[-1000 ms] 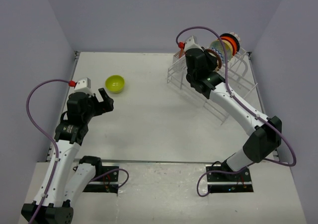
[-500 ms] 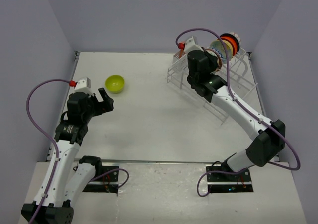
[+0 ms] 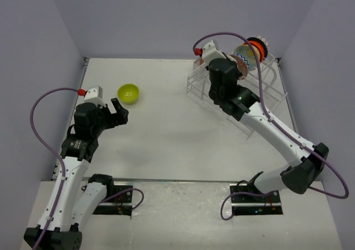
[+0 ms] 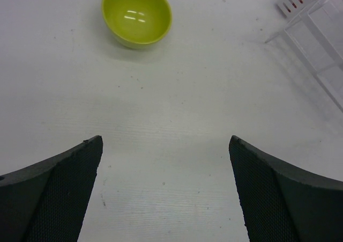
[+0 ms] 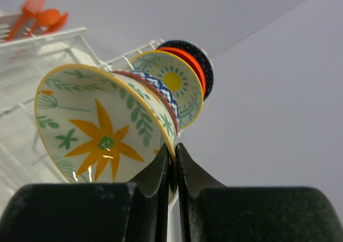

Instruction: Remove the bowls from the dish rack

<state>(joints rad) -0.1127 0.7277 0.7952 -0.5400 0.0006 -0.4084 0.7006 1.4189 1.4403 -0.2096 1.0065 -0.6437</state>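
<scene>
The white wire dish rack stands at the back right and holds a row of bowls on edge. My right gripper is shut on the rim of the white floral bowl, which is lifted a little. Behind it in the right wrist view stand a pink-red patterned bowl, the yellow-centred bowl, the orange-red bowl and the dark blue bowl. The lime green bowl sits upright on the table, also in the left wrist view. My left gripper is open and empty, short of it.
Orange utensils stand in the rack's small basket at its back left corner. A corner of the rack shows at the right of the left wrist view. Grey walls close in the table on three sides.
My right arm has risen and moved a little to the front left, lifting the floral bowl up out of the rack's tines. The left arm has barely moved.
</scene>
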